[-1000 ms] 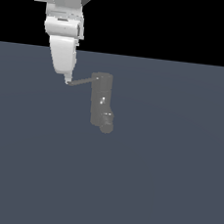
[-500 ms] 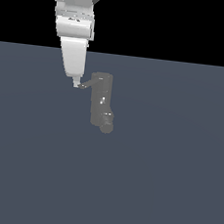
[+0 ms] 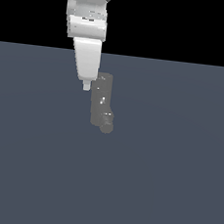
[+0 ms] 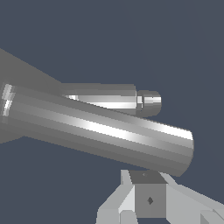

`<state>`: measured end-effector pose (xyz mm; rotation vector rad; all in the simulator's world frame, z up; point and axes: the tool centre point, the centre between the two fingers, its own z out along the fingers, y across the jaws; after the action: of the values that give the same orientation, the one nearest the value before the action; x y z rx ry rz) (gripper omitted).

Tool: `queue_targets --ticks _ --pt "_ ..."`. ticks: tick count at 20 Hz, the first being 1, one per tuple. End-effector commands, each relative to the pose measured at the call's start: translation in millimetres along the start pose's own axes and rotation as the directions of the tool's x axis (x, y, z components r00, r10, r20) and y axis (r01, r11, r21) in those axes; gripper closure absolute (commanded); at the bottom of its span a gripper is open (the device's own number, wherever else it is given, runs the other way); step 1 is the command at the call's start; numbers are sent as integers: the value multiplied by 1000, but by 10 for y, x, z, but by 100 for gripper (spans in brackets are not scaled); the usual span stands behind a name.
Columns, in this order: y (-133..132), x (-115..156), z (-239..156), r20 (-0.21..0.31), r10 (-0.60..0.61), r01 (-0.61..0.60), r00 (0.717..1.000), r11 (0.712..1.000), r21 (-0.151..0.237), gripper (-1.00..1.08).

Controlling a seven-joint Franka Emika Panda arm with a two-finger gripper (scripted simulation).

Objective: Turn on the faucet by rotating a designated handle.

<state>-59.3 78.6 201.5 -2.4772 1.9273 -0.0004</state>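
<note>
1. While gripper (image 3: pixel 87 86) has swept toward faucet (image 3: pixel 101 103), handle (image 4: pixel 100 131) swung round (foreshortened now); rotation underway.
2. You can't tell the finger spread; faucet sits mid-floor.

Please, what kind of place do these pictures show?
Probably a bare simulated test scene, not a real kitchen or bathroom: a plain flat gray floor under black background, one lone gray faucet with no sink, and a blocky white gripper beside it.
</note>
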Motion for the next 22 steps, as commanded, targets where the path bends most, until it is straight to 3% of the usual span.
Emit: queue_targets --ticks 1,2,20,21,22 --pt "61 94 -4 -2 10 -10 1000 1000 -2 108" --pt "19 20 0 0 1 -1 1000 1000 0 108" --pt "40 1152 -5 -2 9 -9 1000 1000 -2 108" --pt "40 1152 -5 -2 9 -9 1000 1000 -2 108" --pt "-8 923 -1 2 -24 24 1000 1000 -2 108"
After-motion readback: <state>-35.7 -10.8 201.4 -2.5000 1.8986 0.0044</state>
